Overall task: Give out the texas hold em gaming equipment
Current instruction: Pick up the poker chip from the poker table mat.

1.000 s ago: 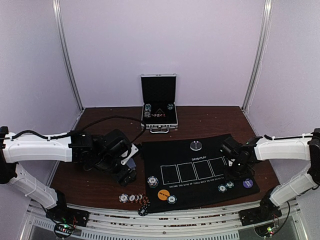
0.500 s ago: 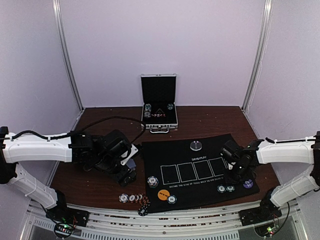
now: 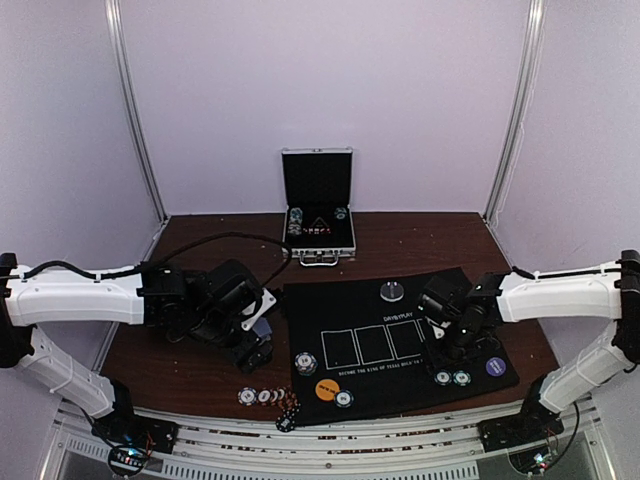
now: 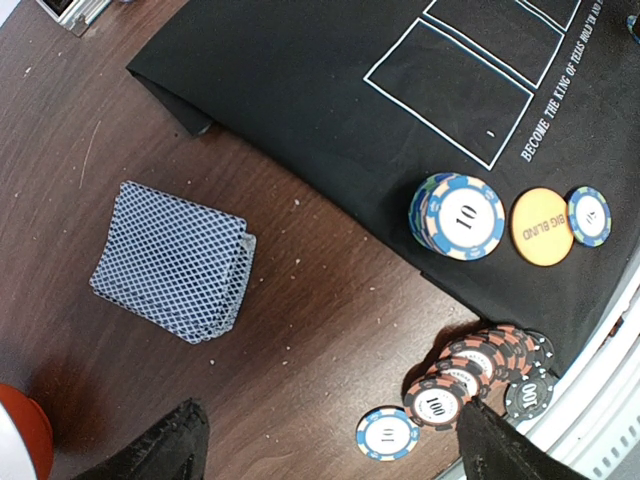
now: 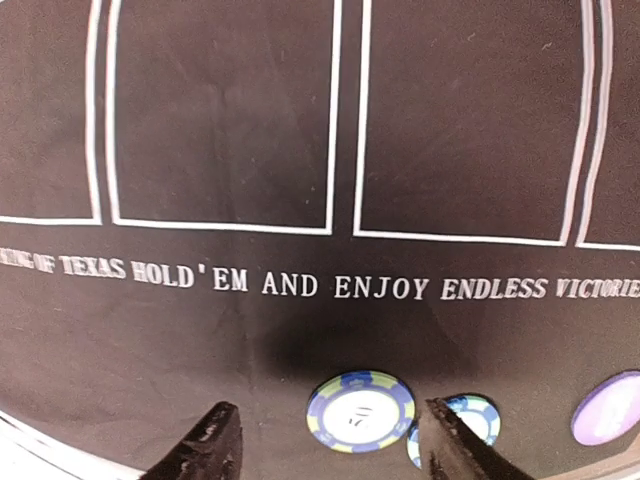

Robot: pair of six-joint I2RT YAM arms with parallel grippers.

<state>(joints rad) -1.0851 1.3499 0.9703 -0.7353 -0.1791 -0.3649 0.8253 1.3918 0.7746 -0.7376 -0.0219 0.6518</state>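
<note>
A black felt mat (image 3: 400, 345) bears a silver-grey disc (image 3: 392, 291), an orange disc (image 3: 326, 389), a purple disc (image 3: 495, 366), a chip stack (image 3: 306, 362) and single chips (image 3: 344, 399). My right gripper (image 3: 452, 345) is open and empty just above two chips (image 3: 452, 378). In the right wrist view, one chip (image 5: 360, 411) lies between its fingers (image 5: 325, 450). My left gripper (image 4: 325, 455) is open and empty over the wood. The card deck (image 4: 172, 258) lies ahead of it, and overlapping 100 chips (image 4: 470, 370) with a blue chip (image 4: 387, 433) lie by its right finger.
The open silver case (image 3: 318, 215) stands at the back of the table. A red-and-white round thing (image 4: 20, 440) sits at the left edge of the left wrist view. The table's front rail (image 3: 330, 440) runs just below the off-mat chips (image 3: 262, 396).
My right arm has swung left over the mat, its gripper now nearer the mat's middle. The two chips below it now lie side by side. The left arm has not moved.
</note>
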